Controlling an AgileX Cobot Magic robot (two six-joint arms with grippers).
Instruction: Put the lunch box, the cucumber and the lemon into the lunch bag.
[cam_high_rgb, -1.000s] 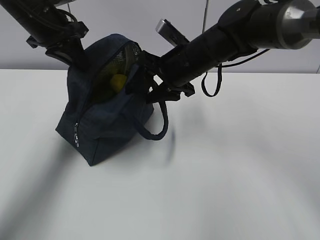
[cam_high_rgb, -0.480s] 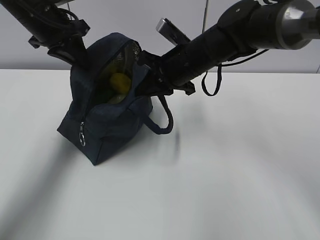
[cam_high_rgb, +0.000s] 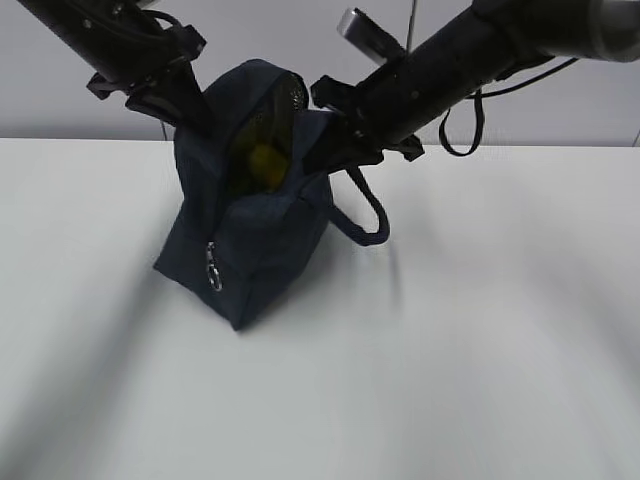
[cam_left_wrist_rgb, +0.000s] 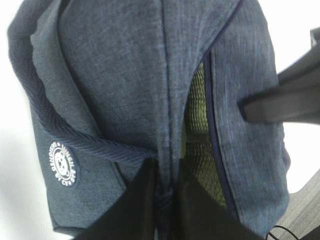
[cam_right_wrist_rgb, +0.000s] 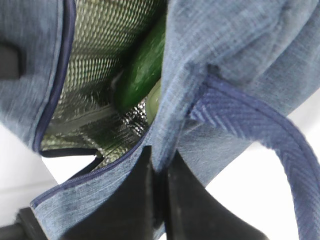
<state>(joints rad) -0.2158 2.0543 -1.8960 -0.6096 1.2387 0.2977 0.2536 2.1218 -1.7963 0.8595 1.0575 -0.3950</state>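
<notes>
The white table (cam_high_rgb: 450, 380) is bare along its near edge. Further in, towards the far-left part of it, stands the boxy dark navy fabric lunch bag (cam_high_rgb: 250, 250), tilted so that one bottom edge seems to lift; I cannot tell if it fully touches the table. Its metal ring zip pull (cam_high_rgb: 212, 272) hangs on the near corner, and one loop handle (cam_high_rgb: 365, 205) dangles free on the right side.

The left gripper (cam_left_wrist_rgb: 165, 200) has its jaws pressed together on a fold of fabric at the bag's top, where a handle strap meets the seam, near the small white round logo (cam_left_wrist_rgb: 64, 162). The right gripper (cam_right_wrist_rgb: 157, 195) pinches the opposite rim of the opening, its jaws also closed on cloth. Between them the mouth is held open.

Inside, against the silver quilted lining (cam_right_wrist_rgb: 95, 45), lies the long dark green smooth cucumber (cam_right_wrist_rgb: 142, 67), and a pale green edge under it is probably the lunch box. In the exterior view the small bright yellow lemon (cam_high_rgb: 264, 160) shows in the opening.

I judge the bag to be soft and floppy, and now rather heavy with its load, so it sags where it is not held. The cloth is not slippery; the sewn rim and the handle roots are the firmest places to grip, and the thin panel between them would only stretch
</notes>
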